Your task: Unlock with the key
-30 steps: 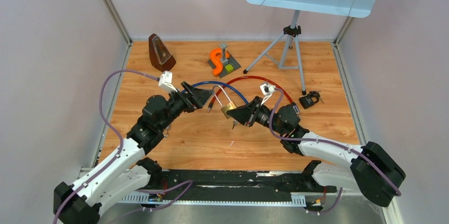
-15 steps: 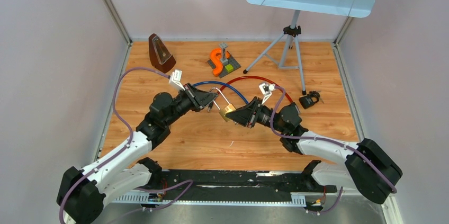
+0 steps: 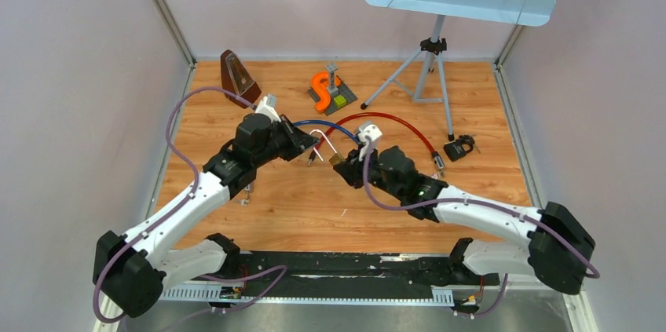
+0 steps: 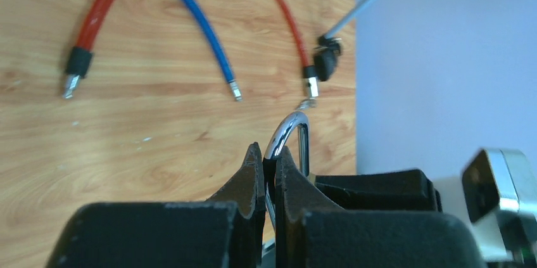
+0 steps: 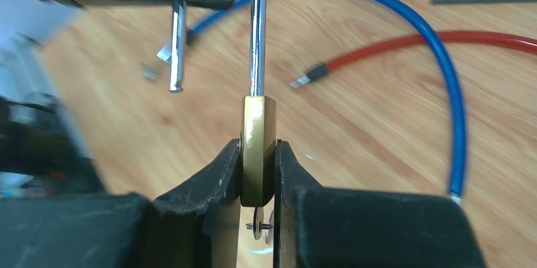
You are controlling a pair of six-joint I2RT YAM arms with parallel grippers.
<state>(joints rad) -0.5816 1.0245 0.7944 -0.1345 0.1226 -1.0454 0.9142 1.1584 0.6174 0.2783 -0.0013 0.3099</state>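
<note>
A brass padlock (image 5: 258, 147) is clamped edge-on between the fingers of my right gripper (image 5: 258, 168), which is shut on its body. Its chrome shackle (image 5: 256, 27) rises straight up. The shackle's other leg (image 5: 178, 46) ends free, off to the left of the body. A small key on a ring (image 5: 259, 227) hangs under the body, between my right fingers. My left gripper (image 4: 271, 161) is shut on the shackle (image 4: 288, 130) near its bend. From above, the padlock (image 3: 338, 161) is held over the table's middle between the left gripper (image 3: 309, 144) and the right gripper (image 3: 347, 167).
A blue cable (image 3: 334, 125) and a red cable (image 3: 400, 124) lie just behind the padlock. Farther back stand a metronome (image 3: 238, 77), an orange S-shaped piece on a brick base (image 3: 322, 90) and a music stand's tripod (image 3: 428, 73). A small black object (image 3: 459, 147) lies at the right.
My left gripper came in from the left and closed on the shackle. The right arm moved down and turned with the padlock still in its grip.
</note>
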